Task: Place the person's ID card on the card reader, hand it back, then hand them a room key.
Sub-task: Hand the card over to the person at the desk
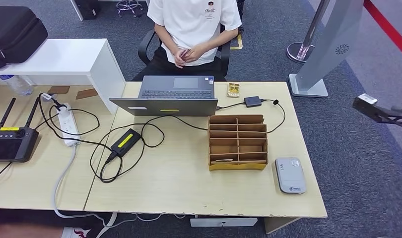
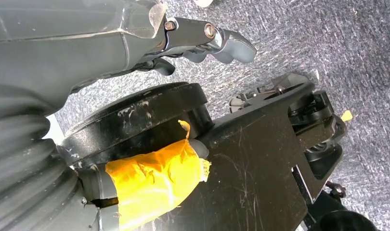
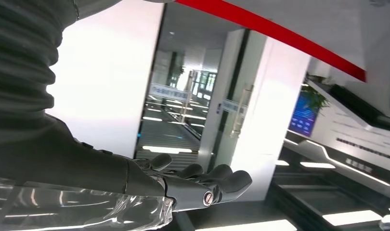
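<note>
An office reception is shown: a wooden desk (image 1: 189, 173) with a laptop (image 1: 171, 94) on grey carpet, lower centre. A lobby with glass doors (image 3: 183, 110) is seen in the right wrist view.

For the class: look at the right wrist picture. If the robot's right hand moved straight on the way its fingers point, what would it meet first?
Nothing near: ahead of the right hand the way looks free, out toward a distant glass door. Depth is unclear.

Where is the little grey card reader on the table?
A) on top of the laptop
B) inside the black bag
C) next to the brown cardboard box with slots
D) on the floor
C: the grey card reader lies flat on the table, just beside the slotted cardboard box.
</note>
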Robot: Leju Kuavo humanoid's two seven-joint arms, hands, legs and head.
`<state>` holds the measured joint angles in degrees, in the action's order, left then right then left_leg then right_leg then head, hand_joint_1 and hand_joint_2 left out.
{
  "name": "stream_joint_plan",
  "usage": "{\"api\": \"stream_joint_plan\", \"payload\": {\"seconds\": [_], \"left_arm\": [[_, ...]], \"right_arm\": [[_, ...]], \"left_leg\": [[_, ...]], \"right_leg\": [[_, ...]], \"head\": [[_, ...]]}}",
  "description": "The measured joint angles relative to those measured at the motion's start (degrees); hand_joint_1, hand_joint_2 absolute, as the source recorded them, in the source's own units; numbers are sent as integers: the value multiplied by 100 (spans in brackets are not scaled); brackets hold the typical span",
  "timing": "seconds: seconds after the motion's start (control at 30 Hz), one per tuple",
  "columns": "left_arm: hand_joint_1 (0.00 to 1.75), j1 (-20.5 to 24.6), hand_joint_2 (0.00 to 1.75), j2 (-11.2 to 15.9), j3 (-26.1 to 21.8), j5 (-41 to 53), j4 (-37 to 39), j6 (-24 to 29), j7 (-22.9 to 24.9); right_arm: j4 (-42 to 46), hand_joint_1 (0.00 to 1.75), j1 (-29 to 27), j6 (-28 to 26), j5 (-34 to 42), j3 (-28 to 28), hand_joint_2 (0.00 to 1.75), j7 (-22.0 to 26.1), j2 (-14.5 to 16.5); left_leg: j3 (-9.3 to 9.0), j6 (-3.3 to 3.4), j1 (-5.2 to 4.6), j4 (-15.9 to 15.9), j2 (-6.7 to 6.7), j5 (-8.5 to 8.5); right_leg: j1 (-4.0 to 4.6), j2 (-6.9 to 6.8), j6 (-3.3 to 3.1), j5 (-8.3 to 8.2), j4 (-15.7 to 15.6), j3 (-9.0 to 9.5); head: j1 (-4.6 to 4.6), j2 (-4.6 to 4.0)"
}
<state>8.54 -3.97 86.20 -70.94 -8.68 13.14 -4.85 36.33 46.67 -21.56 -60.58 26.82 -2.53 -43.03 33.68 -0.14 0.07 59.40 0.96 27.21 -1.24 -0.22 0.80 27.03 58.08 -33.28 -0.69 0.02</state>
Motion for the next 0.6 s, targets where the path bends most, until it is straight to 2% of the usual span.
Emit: {"api": "stream_joint_plan", "payload": {"seconds": [0.27,0.6], "left_arm": [[0,-35,175,39,-124,-157,0,26,-28],[0,-64,175,61,-129,-253,0,132,12]], "right_arm": [[-48,0,-1166,-205,259,-599,175,-280,-516],[-620,0,-2950,-502,588,-2078,175,-234,-710]], "left_leg": [[4,4,1,-2,3,2],[13,7,0,-3,31,5]], "right_leg": [[2,-9,0,2,0,-1],[0,-29,13,16,-2,-3]], "head": [[-2,0],[-1,0]]}}
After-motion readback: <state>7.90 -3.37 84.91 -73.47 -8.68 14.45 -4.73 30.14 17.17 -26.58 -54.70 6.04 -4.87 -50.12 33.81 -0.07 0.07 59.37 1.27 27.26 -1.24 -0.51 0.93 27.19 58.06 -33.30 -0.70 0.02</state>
